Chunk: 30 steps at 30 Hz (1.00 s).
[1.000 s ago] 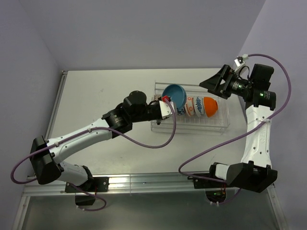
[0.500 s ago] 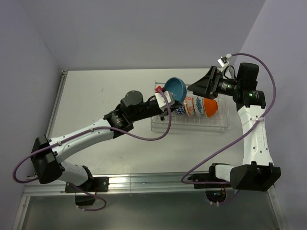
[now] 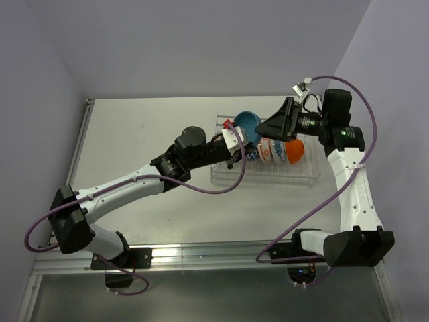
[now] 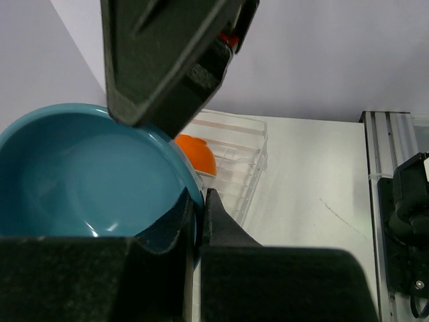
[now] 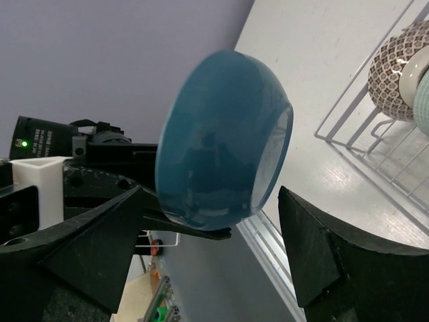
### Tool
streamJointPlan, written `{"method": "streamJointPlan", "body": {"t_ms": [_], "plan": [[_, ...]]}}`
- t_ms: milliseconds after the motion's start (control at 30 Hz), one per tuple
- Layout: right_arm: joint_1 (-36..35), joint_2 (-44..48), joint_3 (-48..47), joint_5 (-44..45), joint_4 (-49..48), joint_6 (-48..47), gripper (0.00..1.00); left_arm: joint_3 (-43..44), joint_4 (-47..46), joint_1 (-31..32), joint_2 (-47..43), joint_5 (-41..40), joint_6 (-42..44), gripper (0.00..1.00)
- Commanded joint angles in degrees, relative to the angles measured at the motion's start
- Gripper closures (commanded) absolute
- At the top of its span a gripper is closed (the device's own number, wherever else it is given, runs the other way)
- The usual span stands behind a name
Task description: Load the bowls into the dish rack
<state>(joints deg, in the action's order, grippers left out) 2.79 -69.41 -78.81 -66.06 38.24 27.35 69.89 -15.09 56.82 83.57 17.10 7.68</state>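
My left gripper [image 3: 236, 134] is shut on the rim of a teal blue bowl [image 3: 248, 122] and holds it tilted above the left end of the dish rack [image 3: 305, 176]. In the left wrist view its fingers [image 4: 221, 225] pinch the bowl's rim [image 4: 80, 174]. My right gripper [image 3: 268, 127] is open, right beside this bowl. In the right wrist view the bowl [image 5: 224, 141] hangs just ahead of the gap between its spread fingers [image 5: 322, 255]. In the rack stand a blue-white bowl [image 3: 253, 155], an orange-red patterned bowl [image 3: 268, 151] and an orange bowl [image 3: 293, 149].
The right wrist view shows a brown-patterned bowl [image 5: 395, 74] and a pale one [image 5: 422, 100] standing on the rack wires [image 5: 355, 147]. The right gripper's finger [image 4: 167, 60] looms over the bowl in the left wrist view. An aluminium rail [image 3: 181, 253] runs along the table's near edge.
My right gripper has swung left, from above the rack's right part to right beside the teal bowl. My left gripper has raised the bowl a little toward the back.
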Motion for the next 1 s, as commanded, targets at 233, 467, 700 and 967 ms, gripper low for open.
{"method": "streamJointPlan", "body": {"t_ms": [233,467,700,967], "plan": [[-2.3,1.2,1.8,-1.7,-3.5,-0.4,0.27,3.1,-2.7,-0.1,-0.3,1.4,-1.0,1.0],[-2.4,1.3,1.6,-3.4,-4.0,-0.1,0.3,2.5,-2.2,-0.1,-0.6,1.4,-1.0,1.0],[-2.5,1.1,1.6,-3.5,-3.6,-0.5,0.22,3.4,-1.5,-0.1,0.0,1.7,-1.0,1.0],[-2.5,0.2,1.2,-2.1,-3.3,-1.0,0.33,3.9,-1.1,-0.1,0.3,2.1,-1.4,1.0]]}}
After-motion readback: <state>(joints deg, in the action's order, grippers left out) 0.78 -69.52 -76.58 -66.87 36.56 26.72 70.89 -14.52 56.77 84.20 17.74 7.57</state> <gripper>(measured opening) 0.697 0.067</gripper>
